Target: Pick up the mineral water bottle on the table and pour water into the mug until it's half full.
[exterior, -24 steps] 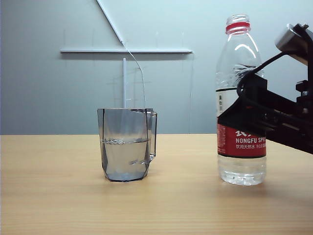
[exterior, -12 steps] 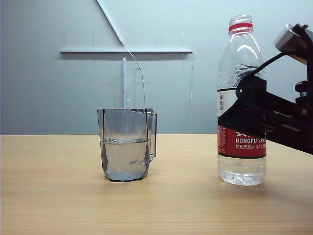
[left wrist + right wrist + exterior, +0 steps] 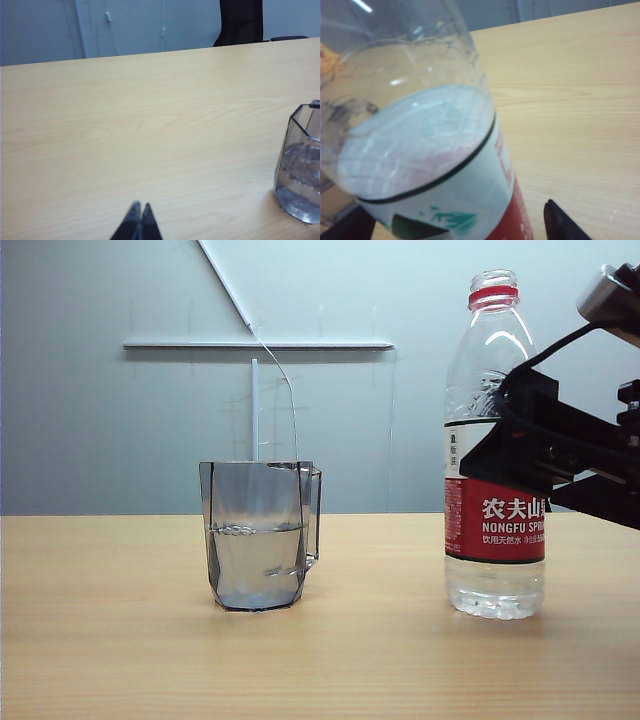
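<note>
The mineral water bottle (image 3: 495, 540) stands upright and uncapped on the table (image 3: 120, 640) at the right, with water in its base. My right gripper (image 3: 490, 455) is open, its black fingers (image 3: 560, 222) on either side of the bottle's (image 3: 430, 150) label, and a gap shows beside one finger. The smoky-grey mug (image 3: 260, 540) stands at the middle, with water (image 3: 258, 565) up to about half its height. Near the left wrist the mug (image 3: 300, 170) sits off to one side. My left gripper (image 3: 139, 206) is shut, empty, low over bare table, and out of the exterior view.
A grey wall with a white rail (image 3: 258, 344) stands behind the table. A dark chair (image 3: 241, 22) sits beyond the table's far edge. Bare tabletop lies between the mug and the bottle, and to the left of the mug.
My right gripper has lifted and drawn back to the right, uncovering more of the bottle's red label. The bottle stays standing; the mug has not moved.
</note>
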Robot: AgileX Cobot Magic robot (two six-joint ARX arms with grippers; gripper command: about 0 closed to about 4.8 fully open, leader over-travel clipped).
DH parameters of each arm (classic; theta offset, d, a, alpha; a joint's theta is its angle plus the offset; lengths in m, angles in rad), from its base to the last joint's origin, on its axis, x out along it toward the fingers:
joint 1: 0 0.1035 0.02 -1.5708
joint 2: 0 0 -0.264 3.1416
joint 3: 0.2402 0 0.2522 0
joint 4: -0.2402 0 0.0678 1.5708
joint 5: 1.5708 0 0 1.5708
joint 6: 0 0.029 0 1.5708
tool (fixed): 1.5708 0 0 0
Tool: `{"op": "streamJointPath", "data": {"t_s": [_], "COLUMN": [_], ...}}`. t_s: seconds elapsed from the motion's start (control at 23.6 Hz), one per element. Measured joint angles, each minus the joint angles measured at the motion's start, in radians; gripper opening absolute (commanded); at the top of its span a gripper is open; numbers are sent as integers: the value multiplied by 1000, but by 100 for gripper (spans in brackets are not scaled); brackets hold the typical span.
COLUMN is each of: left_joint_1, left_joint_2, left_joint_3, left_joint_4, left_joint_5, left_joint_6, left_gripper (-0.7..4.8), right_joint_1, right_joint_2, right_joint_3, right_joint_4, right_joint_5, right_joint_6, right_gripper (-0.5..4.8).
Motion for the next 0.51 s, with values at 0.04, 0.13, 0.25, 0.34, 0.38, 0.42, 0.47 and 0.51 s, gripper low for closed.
{"op": "streamJointPath", "data": {"t_s": [0.04, 0.13, 0.25, 0.34, 0.38, 0.42, 0.47, 0.51], "left_joint_1": [0, 0, 0, 0, 0, 0, 0, 0], "left_joint_2": [0, 0, 0, 0, 0, 0, 0, 0], "left_joint_3": [0, 0, 0, 0, 0, 0, 0, 0], "left_joint_4": [0, 0, 0, 0, 0, 0, 0, 0], "left_joint_5": [0, 0, 0, 0, 0, 0, 0, 0], "left_joint_6": [0, 0, 0, 0, 0, 0, 0, 0], "left_gripper": [-2, -2, -2, -2, -2, -2, -2, -2], "right_joint_1": [0, -1, -1, -1, 1, 7, 13, 26], "right_joint_2": [-14, -46, -102, -135, -157, -169, -177, -192], "right_joint_3": [0, 0, 0, 0, 0, 0, 0, 1], "right_joint_4": [-15, -44, -91, -130, -163, -177, -182, -192], "right_joint_5": [0, 0, -1, -14, -24, -23, -24, -24], "right_joint_6": [0, 0, 0, 0, 1, 1, 1, 1], "right_gripper": [479, 479, 479, 479, 479, 479, 479, 479]}}
